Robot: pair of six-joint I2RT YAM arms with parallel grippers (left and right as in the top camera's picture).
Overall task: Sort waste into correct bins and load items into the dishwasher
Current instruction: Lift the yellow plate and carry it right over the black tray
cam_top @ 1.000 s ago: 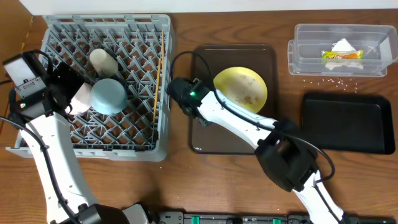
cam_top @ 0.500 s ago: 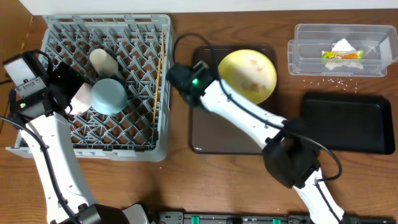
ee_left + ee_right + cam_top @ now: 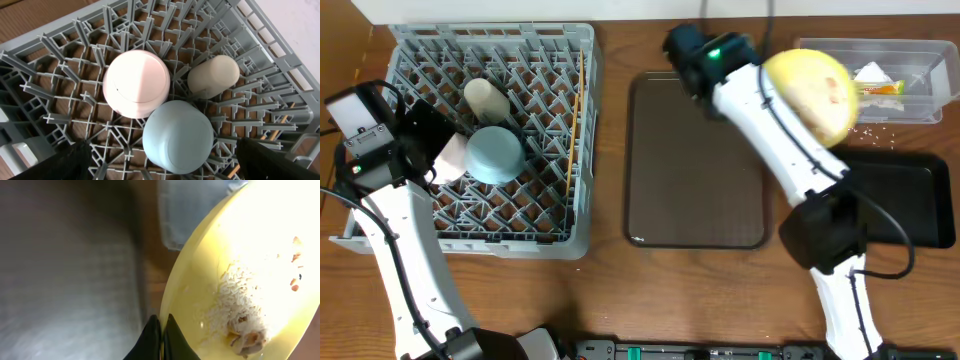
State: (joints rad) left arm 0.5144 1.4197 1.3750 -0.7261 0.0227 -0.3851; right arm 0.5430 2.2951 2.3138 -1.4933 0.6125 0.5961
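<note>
Near the brown tray's far edge, the right gripper [image 3: 161, 330] pinches shut on the rim of the pale yellow plate [image 3: 810, 90]. The plate is raised and tilted over the clear tub's [image 3: 932, 52] left end, just above the black tray [image 3: 890, 200], probably to shed its stuck rice [image 3: 235, 297]. The arm reaches out past the brown tray [image 3: 690, 170]. The left gripper [image 3: 428, 145] hangs wide open and empty over the dish rack's [image 3: 550, 225] left edge.

- The tabletop [image 3: 610, 300] is lit brightly and evenly from above; only soft shadows are cast.
- At the right wrist, the pale yellow plate [image 3: 250, 255] is washed out by glare and the brown tray [image 3: 65, 270] is blurred.
- The white bowl [image 3: 136, 82] is rendered sharply, half shaded.
</note>
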